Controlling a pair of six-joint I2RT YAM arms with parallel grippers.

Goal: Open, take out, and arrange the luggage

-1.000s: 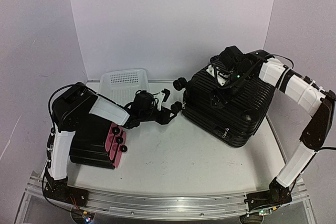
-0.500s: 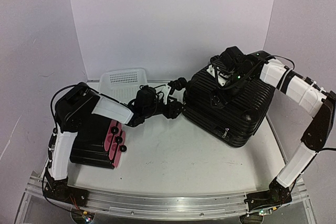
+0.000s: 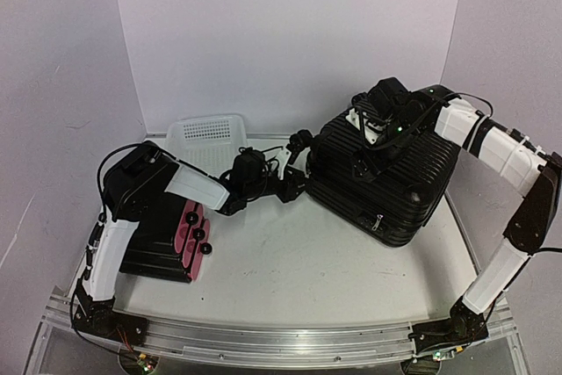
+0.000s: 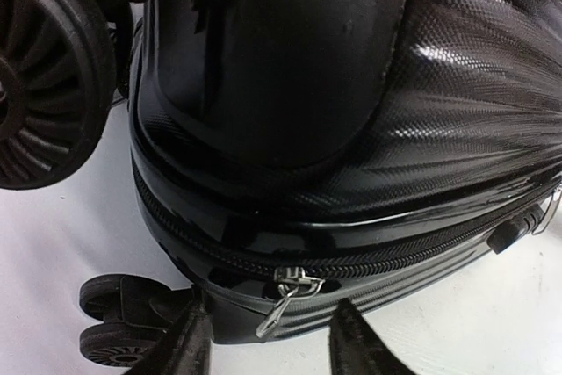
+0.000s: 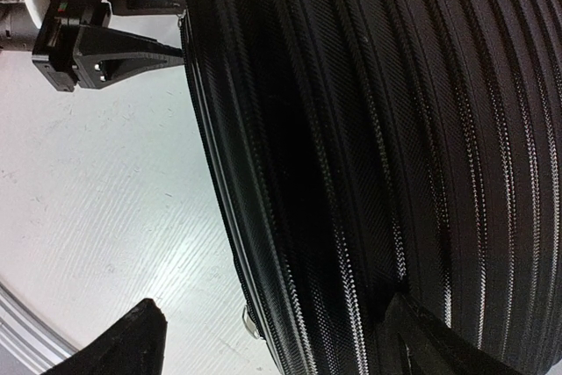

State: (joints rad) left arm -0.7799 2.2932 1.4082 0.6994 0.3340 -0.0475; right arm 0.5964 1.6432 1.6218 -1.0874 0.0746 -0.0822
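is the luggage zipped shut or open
Shut. The luggage halves meet, and its zipper is closed along the seam, pull hanging down.

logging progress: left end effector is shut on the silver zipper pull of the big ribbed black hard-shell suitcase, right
Not shut. The left wrist view shows the left end effector open, its fingers straddling the silver zipper pull of the big ribbed black hard-shell suitcase.

Big black ribbed luggage [image 3: 386,177], zipped shut, lying flat on the table's right side, wheels leftward.
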